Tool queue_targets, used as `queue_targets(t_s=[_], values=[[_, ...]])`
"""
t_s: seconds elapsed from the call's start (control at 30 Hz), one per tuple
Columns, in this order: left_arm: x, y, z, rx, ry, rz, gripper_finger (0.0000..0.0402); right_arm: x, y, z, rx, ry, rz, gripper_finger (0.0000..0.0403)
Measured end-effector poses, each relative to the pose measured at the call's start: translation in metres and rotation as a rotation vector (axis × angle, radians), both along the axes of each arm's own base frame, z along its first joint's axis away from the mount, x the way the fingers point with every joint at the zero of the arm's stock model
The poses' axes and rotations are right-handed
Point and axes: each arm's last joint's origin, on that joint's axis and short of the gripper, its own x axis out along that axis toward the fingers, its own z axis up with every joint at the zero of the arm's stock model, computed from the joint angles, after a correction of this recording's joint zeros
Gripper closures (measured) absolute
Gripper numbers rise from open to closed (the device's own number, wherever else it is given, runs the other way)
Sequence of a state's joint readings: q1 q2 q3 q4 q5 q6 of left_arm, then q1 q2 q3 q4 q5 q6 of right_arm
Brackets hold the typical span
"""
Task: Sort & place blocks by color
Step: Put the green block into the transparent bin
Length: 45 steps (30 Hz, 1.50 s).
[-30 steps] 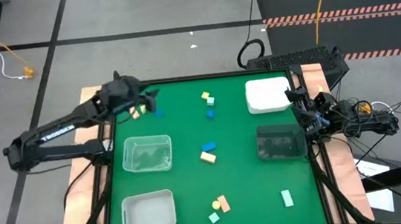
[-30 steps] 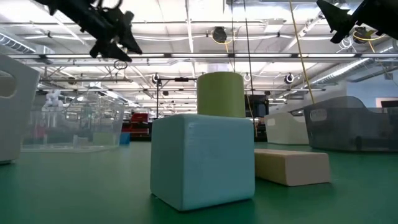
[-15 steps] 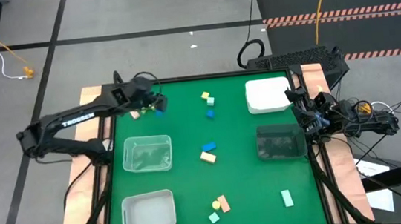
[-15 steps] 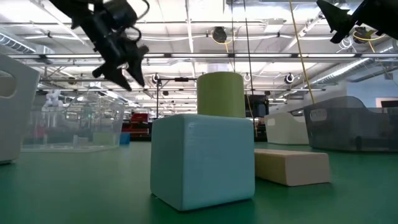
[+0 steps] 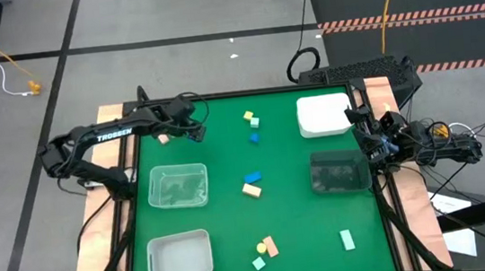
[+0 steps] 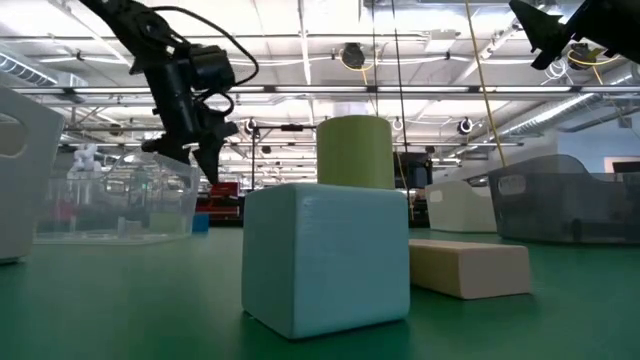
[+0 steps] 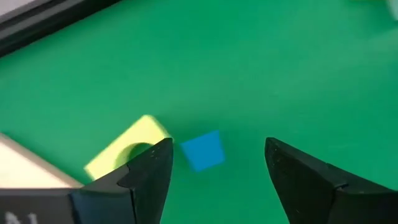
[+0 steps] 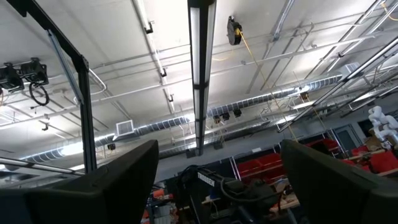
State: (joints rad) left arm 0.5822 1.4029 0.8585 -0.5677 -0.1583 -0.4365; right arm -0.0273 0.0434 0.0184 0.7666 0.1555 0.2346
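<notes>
Target looks to be the small blue cube (image 7: 203, 150) at the far left of the green table mat (image 5: 297, 229), just beside a yellow arch-shaped block (image 7: 124, 152); a peach block (image 5: 162, 138) lies close by at the mat's left edge. The cube is probably light, rigid, smooth-faced wood or plastic, not fragile. Flat parallel sides suit a pinch across two opposite faces; it sits a little askew to the fingers, so it may twist or skid if one finger meets it first. The yellow arch nearly touches it on one side, leaving little room for a finger there.

The other blocks lie scattered mid-mat and at the near edge, among them a mint green cube (image 6: 327, 258) with a yellowish cylinder (image 6: 354, 150) behind it.

The left gripper (image 7: 214, 165) hangs above the blue cube, fingers spread and empty, the cube framed between them in the wrist view. The arm reaches in from the left, wrist pitched down; height above the mat is hard to judge.

The right gripper (image 8: 214, 180) waits folded at the table's right edge, pointed at the ceiling, wide open, holding nothing.
</notes>
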Motion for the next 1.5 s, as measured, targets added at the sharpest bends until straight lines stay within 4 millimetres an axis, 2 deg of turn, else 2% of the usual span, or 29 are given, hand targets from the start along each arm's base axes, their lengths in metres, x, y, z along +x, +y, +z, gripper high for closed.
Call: queue_targets(t_s=[0.2, 0.37, 0.53, 1.23, 1.37, 1.5], values=[[-0.013, 0.004, -0.005, -0.002, 0.157, -0.123, 0.0147, 0.000, 0.000, 0.000, 0.000, 0.000, 0.000, 0.0071], [-0.024, 0.012, -0.006, 0.005, 0.231, -0.116, 0.0147, 0.000, 0.000, 0.000, 0.000, 0.000, 0.000, 0.0071], [-0.030, 0.023, -0.017, -0.039, 0.280, -0.085, 0.0147, 0.000, 0.000, 0.000, 0.000, 0.000, 0.000, 0.0071], [-0.024, 0.046, -0.059, -0.138, 0.324, -0.064, 0.0147, 0.000, 0.000, 0.000, 0.000, 0.000, 0.000, 0.0071], [-0.024, 0.046, -0.060, -0.147, 0.321, -0.062, 0.0173, 0.000, 0.000, 0.000, 0.000, 0.000, 0.000, 0.0071], [-0.024, 0.046, -0.060, -0.166, 0.299, -0.026, 0.0240, 0.000, 0.000, 0.000, 0.000, 0.001, 0.000, 0.0071]])
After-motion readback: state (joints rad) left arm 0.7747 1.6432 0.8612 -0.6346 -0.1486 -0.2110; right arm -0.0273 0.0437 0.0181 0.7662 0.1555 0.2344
